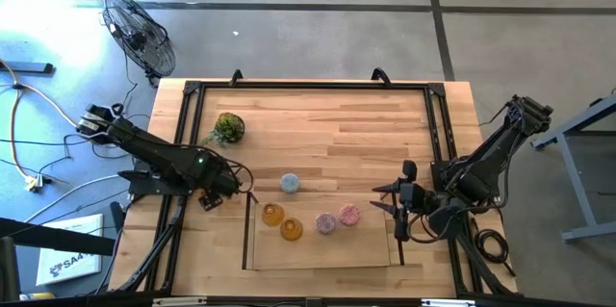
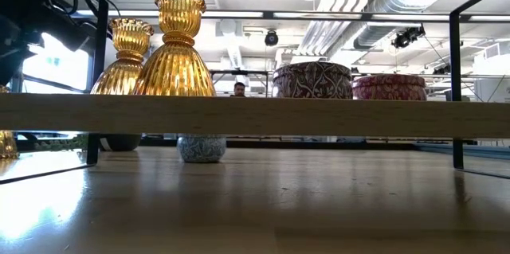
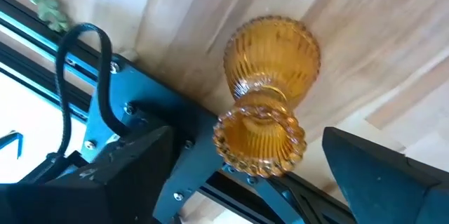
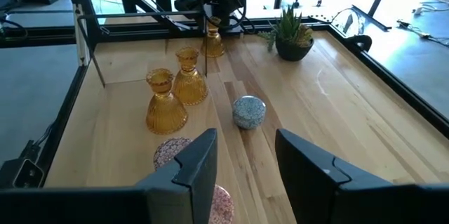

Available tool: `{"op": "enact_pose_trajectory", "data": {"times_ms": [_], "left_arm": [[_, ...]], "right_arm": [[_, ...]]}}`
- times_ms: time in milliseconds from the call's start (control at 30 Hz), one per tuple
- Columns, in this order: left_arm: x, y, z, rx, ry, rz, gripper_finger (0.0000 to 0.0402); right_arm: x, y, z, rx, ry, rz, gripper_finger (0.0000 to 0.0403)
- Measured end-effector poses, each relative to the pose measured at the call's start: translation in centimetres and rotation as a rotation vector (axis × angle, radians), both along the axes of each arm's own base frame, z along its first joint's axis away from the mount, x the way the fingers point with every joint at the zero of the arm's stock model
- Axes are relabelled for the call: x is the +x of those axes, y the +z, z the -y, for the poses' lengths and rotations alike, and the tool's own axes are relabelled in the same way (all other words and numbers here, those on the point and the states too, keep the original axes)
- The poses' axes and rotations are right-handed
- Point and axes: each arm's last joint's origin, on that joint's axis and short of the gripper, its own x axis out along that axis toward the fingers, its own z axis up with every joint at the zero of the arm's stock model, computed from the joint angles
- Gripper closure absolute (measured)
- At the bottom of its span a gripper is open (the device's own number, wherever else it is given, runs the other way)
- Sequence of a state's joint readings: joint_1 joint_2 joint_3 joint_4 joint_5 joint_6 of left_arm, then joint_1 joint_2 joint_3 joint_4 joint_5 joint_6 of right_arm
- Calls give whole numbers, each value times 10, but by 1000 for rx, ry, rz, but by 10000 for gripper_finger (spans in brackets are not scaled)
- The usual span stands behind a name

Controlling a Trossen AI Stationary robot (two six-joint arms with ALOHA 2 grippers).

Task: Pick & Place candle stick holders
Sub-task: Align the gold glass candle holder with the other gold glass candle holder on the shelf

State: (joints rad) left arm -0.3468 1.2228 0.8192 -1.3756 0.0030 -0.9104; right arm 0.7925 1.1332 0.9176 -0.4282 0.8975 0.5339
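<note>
**Candle stick holders: four on the tray, two left**

You have two amber holders, a purple one and a pink one sitting inside the tray at the lower middle of the high view. The pale blue holder stands just above the tray's upper edge, apparently outside it. The third amber holder sits at the tray's left edge, framed by the left gripper, whose jaws stand wide, gripping nothing. The right gripper waits at the tray's right edge, jaws partly open and empty.
</note>
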Motion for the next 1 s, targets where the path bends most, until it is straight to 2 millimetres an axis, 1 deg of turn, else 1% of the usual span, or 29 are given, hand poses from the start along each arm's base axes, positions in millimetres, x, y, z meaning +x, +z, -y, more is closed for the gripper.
{"op": "enact_pose_trajectory", "data": {"times_ms": [100, 167, 233, 300, 400, 467, 533, 633, 733, 833, 1000], "left_arm": [[0, 0, 1, -33, 9, -7, 72], [3, -4, 2, -52, 7, 34, 99], [7, -14, 4, -95, -20, 99, 128], [6, -28, 5, -139, -50, 128, 157], [-3, -51, 2, -149, -20, 98, 193], [-11, -59, 0, -152, 13, 64, 208], [-12, -61, 0, -166, 22, 51, 214], [-6, -53, 1, -159, 1, 90, 214], [4, -40, 4, -140, -41, 163, 213], [11, -24, 5, -120, -46, 192, 219], [11, 4, 5, -87, -24, 143, 241]], "right_arm": [[0, 0, 0, 5, 9, -5, 263], [0, 0, 0, 5, 9, -5, 263], [0, 0, 0, 5, 9, -5, 263], [0, 0, 0, 6, 9, -4, 263], [0, 0, -1, 12, 14, -4, 263], [0, 0, -1, 17, 21, -5, 263], [1, 1, -2, 25, 28, -3, 263], [1, 2, -2, 21, 34, 6, 263], [2, 2, -2, 14, 39, 10, 263], [2, 2, -3, 8, 42, 9, 263], [2, 3, -3, 10, 41, 10, 263]]}}
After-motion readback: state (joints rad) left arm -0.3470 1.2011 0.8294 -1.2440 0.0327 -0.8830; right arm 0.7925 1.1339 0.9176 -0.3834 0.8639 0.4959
